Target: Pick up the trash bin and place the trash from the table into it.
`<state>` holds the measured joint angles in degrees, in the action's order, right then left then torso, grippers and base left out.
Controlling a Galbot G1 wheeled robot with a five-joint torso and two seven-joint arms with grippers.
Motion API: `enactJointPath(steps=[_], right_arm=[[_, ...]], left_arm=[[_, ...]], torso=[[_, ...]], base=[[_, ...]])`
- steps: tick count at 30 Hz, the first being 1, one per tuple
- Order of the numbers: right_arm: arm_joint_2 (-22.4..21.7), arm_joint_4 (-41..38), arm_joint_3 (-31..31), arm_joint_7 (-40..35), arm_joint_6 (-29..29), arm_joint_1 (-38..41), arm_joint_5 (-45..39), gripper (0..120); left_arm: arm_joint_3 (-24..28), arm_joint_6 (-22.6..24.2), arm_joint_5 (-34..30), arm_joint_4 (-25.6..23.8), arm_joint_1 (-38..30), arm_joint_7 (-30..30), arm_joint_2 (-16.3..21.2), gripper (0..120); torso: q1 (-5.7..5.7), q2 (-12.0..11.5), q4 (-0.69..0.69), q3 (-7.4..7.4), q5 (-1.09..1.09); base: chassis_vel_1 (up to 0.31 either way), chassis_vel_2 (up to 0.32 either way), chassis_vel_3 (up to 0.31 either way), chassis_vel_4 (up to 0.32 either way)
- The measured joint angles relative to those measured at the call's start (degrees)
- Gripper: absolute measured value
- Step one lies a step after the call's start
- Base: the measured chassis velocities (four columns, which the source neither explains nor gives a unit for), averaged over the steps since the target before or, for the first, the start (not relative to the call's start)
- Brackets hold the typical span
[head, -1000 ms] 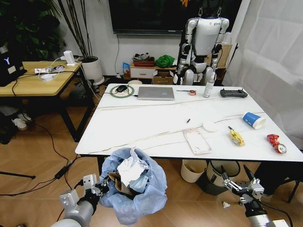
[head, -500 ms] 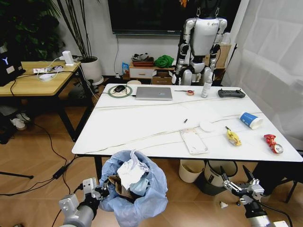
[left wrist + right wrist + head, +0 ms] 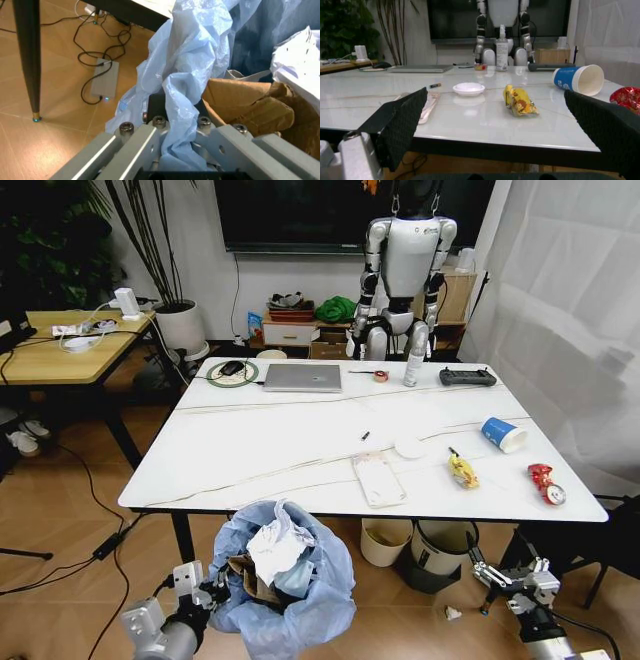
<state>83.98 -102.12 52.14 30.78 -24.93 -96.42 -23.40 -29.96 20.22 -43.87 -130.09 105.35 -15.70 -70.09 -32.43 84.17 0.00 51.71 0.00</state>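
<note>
Left gripper [image 3: 205, 590] clamps trash bin [image 3: 283, 580] rim (half full); right gripper [image 3: 507, 582] gapes, w/ yellow wrapper [image 3: 519, 100] likeliest next grab.

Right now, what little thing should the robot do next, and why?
Probably lift the open right gripper toward the yellow wrapper. The left gripper is shut on the trash bin, already holding cardboard and tissues, while the wrapper, the blue cup and the red can lie on the table.
</note>
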Motion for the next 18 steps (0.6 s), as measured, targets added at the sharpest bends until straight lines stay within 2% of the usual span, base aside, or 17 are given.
enactJointPath(steps=[10,13,16,18], right_arm=[[-1.73,2.15,-0.58,0.67,-1.65,1.23,-0.43,100],[-2.19,1.44,-1.31,-1.48,-2.12,1.18,1.12,100],[-3.02,0.02,-2.73,-7.7,-2.2,2.06,7.39,100],[-4.51,-1.81,-5.82,-12.1,0.17,2.71,7.08,100]], left_arm=[[-0.13,-0.25,0.69,0.57,0.74,0.05,-1.37,0],[-0.51,-0.48,0.88,0.8,1.33,0.37,-1.86,0],[-1.54,-0.56,0.35,0.51,2.25,0.6,-2.44,0],[-2.55,-0.56,0.1,0.35,2.92,0.64,-2.89,0]], torso=[[-0.01,0.0,0.0,0.0,0.01],[-0.01,0.0,-0.02,0.01,0.0],[-0.01,-0.01,-0.01,0.01,0.01],[0.0,0.0,-0.01,0.0,0.01]], base=[[-0.091,-0.091,0.092,0.093],[-0.093,-0.098,0.072,0.07],[-0.046,-0.076,0.042,0.061],[0.0,0.0,0.0,0.0]])
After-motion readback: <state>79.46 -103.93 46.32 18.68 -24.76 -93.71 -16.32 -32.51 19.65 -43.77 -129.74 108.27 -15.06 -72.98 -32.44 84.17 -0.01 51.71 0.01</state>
